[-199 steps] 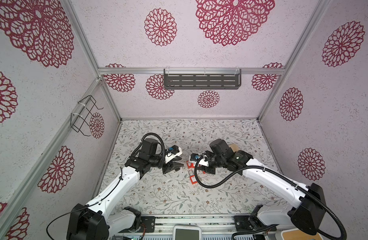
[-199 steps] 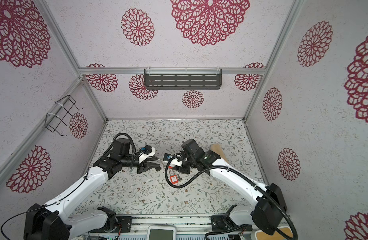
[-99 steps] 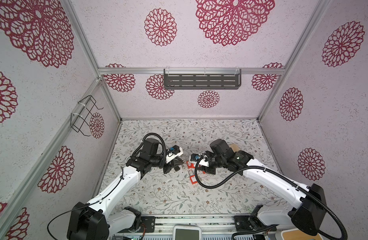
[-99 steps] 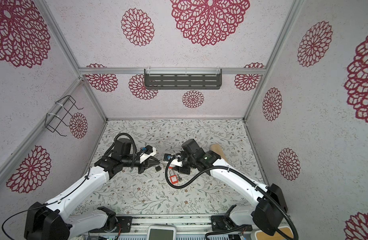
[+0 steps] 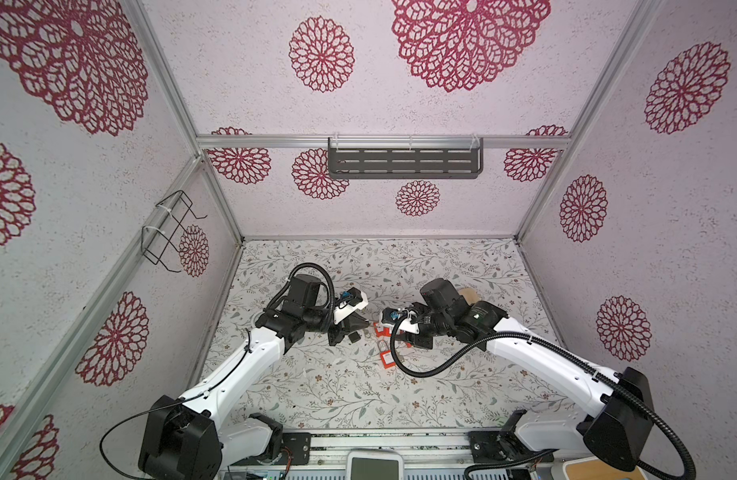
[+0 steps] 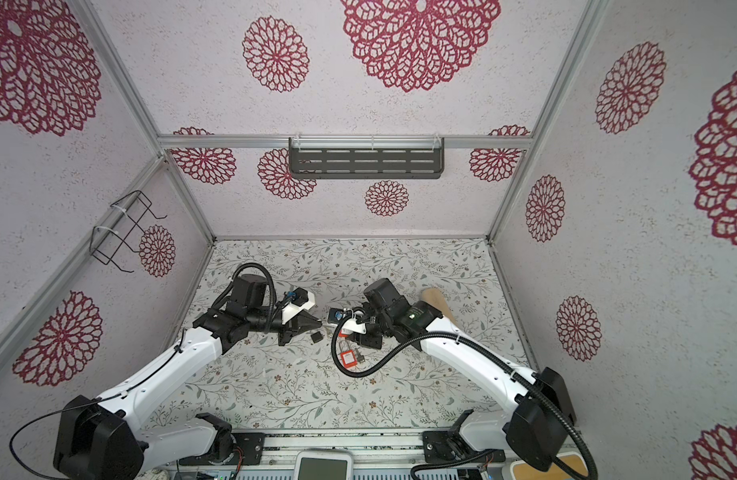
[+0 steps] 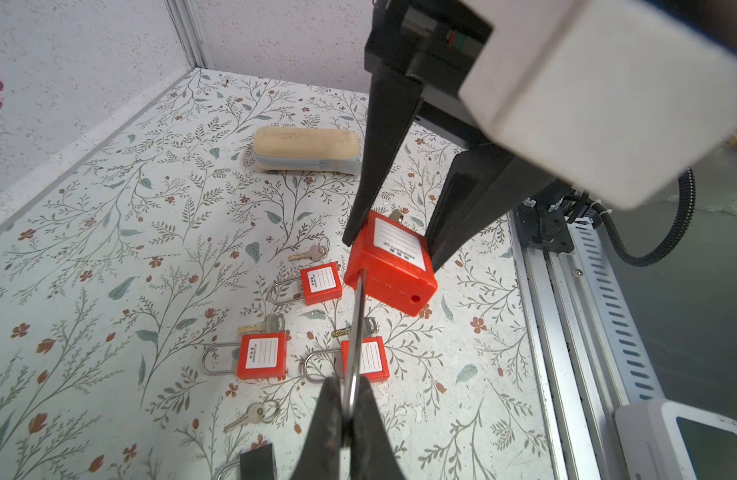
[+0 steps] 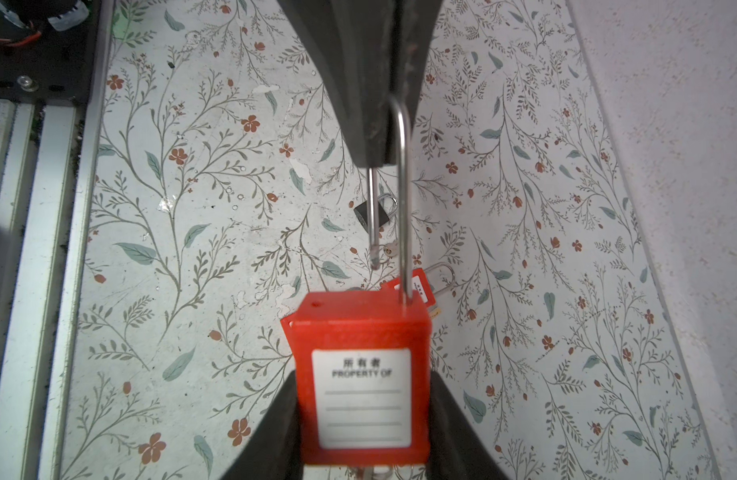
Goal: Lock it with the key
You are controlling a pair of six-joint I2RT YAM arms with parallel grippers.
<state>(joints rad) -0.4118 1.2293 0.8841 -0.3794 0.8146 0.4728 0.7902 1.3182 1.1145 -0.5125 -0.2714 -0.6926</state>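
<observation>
A red padlock [image 8: 360,374] with a white label hangs above the table, my right gripper [image 8: 362,399] shut on its body. Its steel shackle [image 8: 405,199] stands open: the free leg ends short of the body. My left gripper [image 7: 350,399] is shut on the bend of the shackle [image 7: 356,332]. A key [image 7: 395,215] sticks out behind the padlock's [image 7: 393,266] bottom end. In both top views the two grippers [image 5: 354,328] [image 5: 393,328] meet at the table's middle.
Three more red padlocks [image 7: 320,284] [image 7: 262,356] [image 7: 366,359] lie under the held one, with loose keys [image 7: 312,252] [image 7: 252,415] beside them. A small black padlock [image 8: 371,216] lies near. A tan sponge-like block [image 7: 306,151] sits behind the right arm.
My left gripper's jaws, open a second ago, have come together on the shackle. The right arm and the padlock have stayed where they were.
</observation>
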